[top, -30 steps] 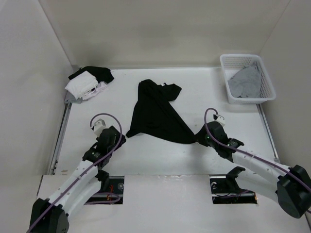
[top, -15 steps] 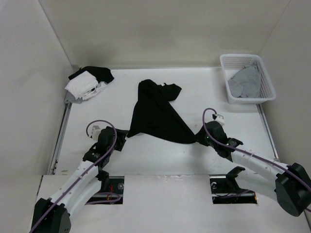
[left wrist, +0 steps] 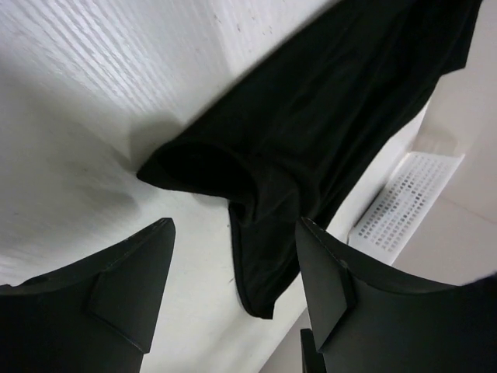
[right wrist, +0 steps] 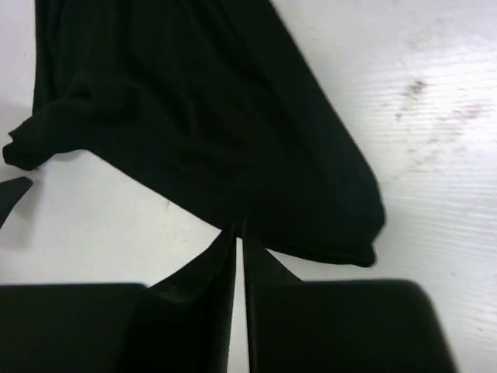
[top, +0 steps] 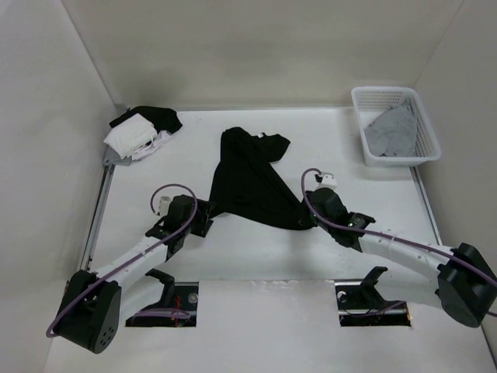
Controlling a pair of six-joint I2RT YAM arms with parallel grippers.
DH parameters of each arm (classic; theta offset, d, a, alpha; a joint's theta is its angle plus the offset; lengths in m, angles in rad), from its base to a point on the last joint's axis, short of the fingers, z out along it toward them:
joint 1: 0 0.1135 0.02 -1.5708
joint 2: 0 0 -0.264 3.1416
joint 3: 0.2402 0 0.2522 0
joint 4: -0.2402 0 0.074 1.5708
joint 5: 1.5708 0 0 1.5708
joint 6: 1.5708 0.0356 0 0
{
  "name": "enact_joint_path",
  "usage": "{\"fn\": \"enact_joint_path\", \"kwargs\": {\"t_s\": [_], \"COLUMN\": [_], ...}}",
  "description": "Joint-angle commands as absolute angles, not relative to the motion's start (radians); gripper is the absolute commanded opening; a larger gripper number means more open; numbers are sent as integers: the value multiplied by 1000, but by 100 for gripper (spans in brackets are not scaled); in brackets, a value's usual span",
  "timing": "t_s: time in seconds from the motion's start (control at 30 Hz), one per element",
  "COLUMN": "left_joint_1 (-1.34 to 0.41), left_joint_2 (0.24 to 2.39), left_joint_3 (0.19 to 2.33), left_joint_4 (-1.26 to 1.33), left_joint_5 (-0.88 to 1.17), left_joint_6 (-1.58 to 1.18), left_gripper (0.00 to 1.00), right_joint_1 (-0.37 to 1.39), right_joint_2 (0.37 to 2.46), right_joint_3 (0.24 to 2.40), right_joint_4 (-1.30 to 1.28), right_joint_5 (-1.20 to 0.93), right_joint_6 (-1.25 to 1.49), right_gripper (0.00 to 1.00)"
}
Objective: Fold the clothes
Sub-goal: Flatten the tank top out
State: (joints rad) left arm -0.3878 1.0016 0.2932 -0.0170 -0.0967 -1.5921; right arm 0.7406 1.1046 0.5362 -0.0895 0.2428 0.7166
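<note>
Both arms have reached in toward the clothes [top: 252, 183] on the worktop [top: 326, 144].
Left gripper [left wrist: 234, 229] gapes open just before its near-left corner; right gripper [right wrist: 239, 227] is closed to a slit at the near-right hem.

White table [top: 256, 249], faint scuffs on surface. Black garment [top: 252, 183] lies mid-table, bunched at far end and wider toward near edge. White-and-black pile [top: 140, 130] at far left corner. White plastic basket [top: 397, 161] at far right corner, well apart from garment.
</note>
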Motion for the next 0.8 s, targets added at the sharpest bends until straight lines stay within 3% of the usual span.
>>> {"fn": "enact_joint_path", "kwargs": {"t_s": [0.0, 0.07, 0.13, 0.43, 0.5, 0.63, 0.77], "left_joint_1": [-413, -418, -409, -390, -395, -416, -456], "left_joint_2": [1009, 1044, 1098, 1248, 1275, 1298, 1185], "left_joint_3": [333, 336, 348, 377, 387, 402, 342], "left_joint_4": [51, 61, 74, 178, 207, 267, 247], "left_joint_5": [-123, -133, -132, -127, -123, -100, -121], "left_joint_6": [-1629, -1623, -1603, -1552, -1552, -1505, -1353], "left_gripper": [63, 63, 62, 40, 32, 8, 0], "right_joint_1": [736, 700, 671, 610, 610, 611, 605], "right_joint_2": [1140, 1131, 1138, 1219, 1244, 1295, 1304], "right_joint_3": [568, 548, 554, 529, 531, 540, 520], "right_joint_4": [-78, -61, -69, -37, -17, -6, 2], "right_joint_5": [345, 409, 410, 282, 279, 279, 291], "right_joint_6": [683, 687, 690, 752, 762, 781, 796], "right_gripper": [22, 44, 57, 54, 53, 46, 39]}}
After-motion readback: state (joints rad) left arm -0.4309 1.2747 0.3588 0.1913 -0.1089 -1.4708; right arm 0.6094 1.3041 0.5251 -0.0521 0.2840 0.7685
